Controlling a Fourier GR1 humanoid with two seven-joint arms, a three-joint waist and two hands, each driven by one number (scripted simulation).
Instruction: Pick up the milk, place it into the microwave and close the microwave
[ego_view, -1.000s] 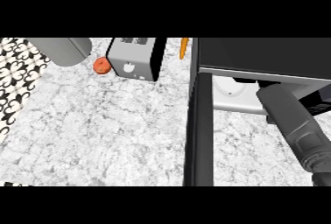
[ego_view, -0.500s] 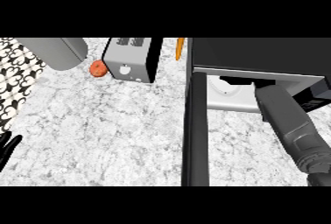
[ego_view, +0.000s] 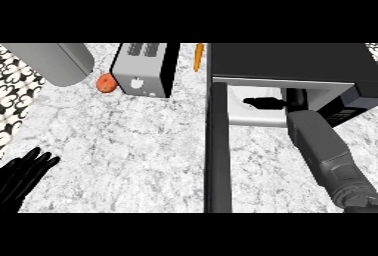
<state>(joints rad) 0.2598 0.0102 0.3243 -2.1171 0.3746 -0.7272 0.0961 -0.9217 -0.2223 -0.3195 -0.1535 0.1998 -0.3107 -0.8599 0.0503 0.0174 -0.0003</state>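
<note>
Here your right hand (ego_view: 267, 103) reached inside the microwave (ego_view: 289, 62); whether its fingers held the milk I couldn't tell, the carton hidden. You needed a level set-down before withdrawing.

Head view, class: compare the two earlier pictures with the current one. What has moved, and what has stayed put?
The right forearm has drawn back a little in the open microwave; its robot hand shows dark inside the cavity, and whether it holds the milk cannot be told. The left robot hand has risen into view at the lower left, fingers straight. The toaster, the orange item and the microwave door stayed put.
</note>
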